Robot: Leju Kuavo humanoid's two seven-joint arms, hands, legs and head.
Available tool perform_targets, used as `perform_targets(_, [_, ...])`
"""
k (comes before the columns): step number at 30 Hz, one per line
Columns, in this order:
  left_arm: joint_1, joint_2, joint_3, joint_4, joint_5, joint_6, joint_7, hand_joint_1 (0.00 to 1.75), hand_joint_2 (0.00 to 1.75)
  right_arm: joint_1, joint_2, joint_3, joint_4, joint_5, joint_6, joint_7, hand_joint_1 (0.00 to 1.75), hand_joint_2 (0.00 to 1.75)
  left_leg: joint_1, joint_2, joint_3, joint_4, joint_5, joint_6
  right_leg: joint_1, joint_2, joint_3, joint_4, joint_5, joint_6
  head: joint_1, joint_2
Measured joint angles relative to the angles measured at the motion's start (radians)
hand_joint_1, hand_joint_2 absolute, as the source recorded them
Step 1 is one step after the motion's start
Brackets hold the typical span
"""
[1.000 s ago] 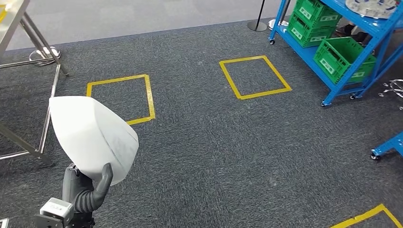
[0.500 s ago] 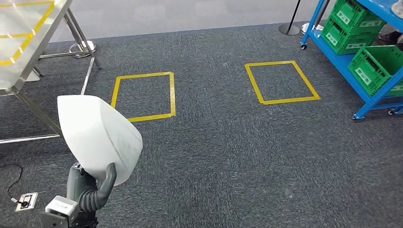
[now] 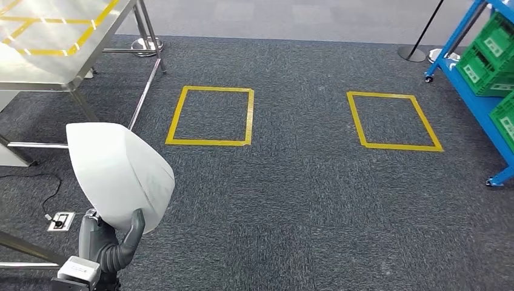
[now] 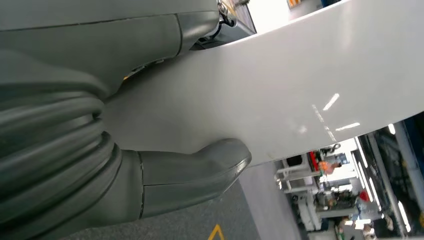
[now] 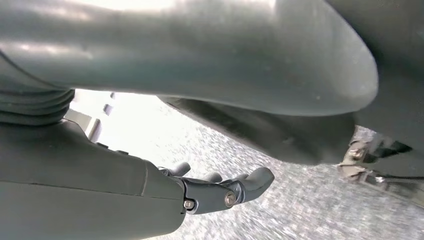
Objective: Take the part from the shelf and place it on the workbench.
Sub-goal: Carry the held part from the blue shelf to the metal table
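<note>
One white part (image 3: 118,173), held up over the carpet by the left hand (image 3: 109,242), thumb pressed on it. Right hand (image 5: 220,192): fingers slack, apart, holding nothing. One desk (image 3: 54,66) front-left, two yellow squares (image 3: 211,116), one blue shelf (image 3: 479,91)

Crate (image 3: 494,45) labels seem too small (blurred) to read.

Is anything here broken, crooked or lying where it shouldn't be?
Nothing stands out. The left hand grips the white part from below, and it looks whole. The yellow floor squares are intact, the green crates sit on the blue shelf, and a cable runs to a floor socket beside the workbench.
</note>
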Motion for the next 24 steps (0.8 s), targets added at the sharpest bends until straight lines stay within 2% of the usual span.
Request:
perform_targets(1, [0.0, 0.001, 0.0, -0.002, 0.0, 0.002, 0.0, 1.75, 1.75, 0.001, 0.0, 0.0, 0.0, -0.003, 0.0, 0.0, 0.0, 0.0, 0.0, -0.01, -0.002, 0.0, 0.001, 0.003, -0.001, 0.023, -0.032, 0.067, -0.033, 0.002, 0.001, 0.0])
perform_targets(2, [0.0, 0.001, 0.0, -0.003, -0.001, 0.002, 0.0, 1.75, 1.75, 0.003, -0.001, 0.0, 0.0, -0.007, 0.0, 0.001, 0.0, 0.0, -0.001, -0.02, -0.004, 0.001, 0.002, 0.005, -0.001, 0.035, -0.067, 0.135, -0.061, 0.003, 0.002, 0.0])
perform_targets(3, [0.0, 0.002, 0.0, -0.003, 0.0, 0.003, 0.0, 1.75, 1.75, 0.003, -0.001, -0.001, 0.0, -0.012, -0.001, 0.002, 0.0, 0.0, -0.002, -0.031, -0.005, 0.002, 0.002, 0.006, -0.002, 0.039, -0.093, 0.183, -0.073, 0.003, 0.002, 0.0])
perform_targets(4, [0.0, 0.003, 0.0, -0.003, 0.001, 0.002, 0.002, 1.75, 1.75, 0.003, -0.001, -0.001, 0.0, -0.017, -0.002, 0.003, 0.0, 0.0, -0.002, -0.042, -0.006, 0.003, 0.002, 0.006, -0.001, 0.041, -0.103, 0.197, -0.066, 0.001, 0.002, 0.0])
perform_targets(5, [-0.002, 0.003, 0.0, -0.002, 0.002, 0.001, 0.005, 1.75, 1.75, 0.003, -0.001, -0.002, 0.0, -0.022, -0.004, 0.004, 0.0, 0.0, -0.003, -0.054, -0.006, 0.004, 0.003, 0.005, -0.001, 0.044, -0.093, 0.17, -0.039, -0.001, 0.002, 0.0])
perform_targets(7, [-0.009, 0.003, 0.0, 0.0, 0.006, -0.007, 0.013, 1.75, 1.75, 0.003, -0.001, -0.005, 0.0, -0.028, -0.008, 0.007, 0.0, 0.0, -0.002, -0.076, -0.006, 0.006, 0.005, 0.002, -0.002, 0.066, -0.034, 0.039, 0.032, -0.009, 0.002, 0.0])
perform_targets(8, [-0.016, 0.003, -0.001, 0.002, 0.007, -0.013, 0.017, 1.75, 1.75, 0.003, -0.002, -0.009, 0.0, -0.03, -0.01, 0.009, 0.0, 0.0, -0.002, -0.087, -0.008, 0.007, 0.006, -0.003, -0.002, 0.08, -0.008, -0.022, 0.054, -0.012, 0.002, 0.0])
perform_targets(9, [-0.023, 0.003, -0.002, 0.005, 0.008, -0.018, 0.02, 1.75, 1.75, 0.004, -0.002, -0.012, 0.0, -0.031, -0.01, 0.011, 0.0, 0.0, -0.002, -0.096, -0.011, 0.008, 0.008, -0.009, 0.0, 0.091, 0.007, -0.06, 0.065, -0.015, 0.001, 0.0])
perform_targets(10, [-0.029, 0.003, -0.004, 0.008, 0.009, -0.022, 0.023, 1.75, 1.75, 0.004, -0.003, -0.015, 0.0, -0.032, -0.01, 0.013, 0.0, 0.0, -0.002, -0.104, -0.014, 0.006, 0.011, -0.016, 0.002, 0.097, 0.011, -0.077, 0.066, -0.018, 0.001, 0.0])
perform_targets(12, [-0.038, 0.003, -0.006, 0.012, 0.01, -0.026, 0.026, 1.75, 1.75, 0.002, -0.003, -0.019, 0.0, -0.033, -0.01, 0.015, 0.0, 0.0, 0.0, -0.115, -0.02, 0.002, 0.017, -0.031, 0.004, 0.082, 0.011, -0.082, 0.072, -0.028, 0.001, 0.0])
perform_targets(13, [-0.04, 0.004, -0.007, 0.014, 0.01, -0.027, 0.027, 1.75, 1.75, 0.002, -0.003, -0.019, 0.0, -0.033, -0.01, 0.016, 0.0, 0.0, 0.0, -0.105, -0.025, 0.007, 0.013, -0.036, 0.003, 0.074, 0.013, -0.087, 0.077, -0.036, 0.001, 0.0])
perform_targets(15, [-0.046, 0.005, -0.007, 0.016, 0.01, -0.027, 0.027, 1.75, 1.75, 0.003, -0.004, -0.02, 0.0, -0.033, -0.01, 0.016, 0.0, 0.0, -0.001, -0.061, -0.054, 0.067, -0.029, -0.043, 0.0, 0.055, 0.016, -0.095, 0.085, -0.051, -0.002, 0.0])
perform_targets(16, [-0.05, 0.006, -0.008, 0.018, 0.01, -0.027, 0.027, 1.75, 1.75, 0.005, -0.004, -0.021, 0.0, -0.033, -0.01, 0.016, 0.0, 0.0, -0.002, -0.039, -0.081, 0.125, -0.063, -0.047, 0.002, 0.045, 0.015, -0.095, 0.085, -0.054, -0.004, 0.0])
perform_targets(17, [-0.053, 0.006, -0.008, 0.021, 0.01, -0.027, 0.027, 1.75, 1.75, 0.007, -0.004, -0.022, 0.0, -0.033, -0.01, 0.016, 0.0, 0.0, -0.002, -0.028, -0.111, 0.193, -0.097, -0.05, 0.003, 0.033, 0.014, -0.095, 0.085, -0.057, -0.004, 0.0])
perform_targets(18, [-0.054, 0.006, -0.008, 0.024, 0.011, -0.027, 0.028, 1.75, 1.75, 0.009, -0.004, -0.023, 0.0, -0.033, -0.01, 0.016, 0.0, 0.0, -0.001, -0.023, -0.134, 0.248, -0.119, -0.054, 0.004, 0.021, 0.014, -0.095, 0.084, -0.058, -0.004, 0.0])
perform_targets(19, [-0.054, 0.006, -0.008, 0.027, 0.011, -0.028, 0.028, 1.75, 1.75, 0.011, -0.005, -0.024, 0.0, -0.033, -0.01, 0.017, 0.0, 0.0, -0.001, -0.021, -0.145, 0.278, -0.124, -0.056, 0.004, 0.01, 0.014, -0.095, 0.084, -0.058, -0.004, 0.0])
perform_targets(20, [-0.055, 0.006, -0.008, 0.03, 0.011, -0.029, 0.029, 1.75, 1.75, 0.011, -0.005, -0.024, 0.0, -0.032, -0.012, 0.017, 0.0, 0.0, -0.001, -0.017, -0.136, 0.267, -0.109, -0.057, 0.004, -0.001, 0.014, -0.094, 0.083, -0.057, -0.004, 0.0])
perform_targets(21, [-0.056, 0.007, -0.009, 0.032, 0.012, -0.03, 0.03, 1.75, 1.75, 0.011, -0.005, -0.024, 0.0, -0.031, -0.014, 0.019, 0.0, 0.0, -0.001, -0.01, -0.107, 0.218, -0.081, -0.056, 0.004, -0.011, 0.016, -0.094, 0.082, -0.056, -0.004, 0.0])
perform_targets(22, [-0.059, 0.008, -0.01, 0.035, 0.014, -0.032, 0.031, 1.75, 1.75, 0.01, -0.005, -0.024, 0.0, -0.03, -0.016, 0.02, 0.0, 0.0, -0.001, 0.007, -0.067, 0.148, -0.049, -0.055, 0.005, -0.02, 0.018, -0.093, 0.08, -0.053, -0.005, 0.0])
perform_targets(24, [-0.07, 0.008, -0.014, 0.041, 0.02, -0.037, 0.033, 1.75, 1.75, 0.01, -0.006, -0.024, 0.0, -0.029, -0.02, 0.022, 0.0, 0.0, -0.005, 0.044, -0.004, 0.035, -0.012, -0.042, 0.011, -0.038, 0.021, -0.088, 0.073, -0.044, -0.003, 0.0])
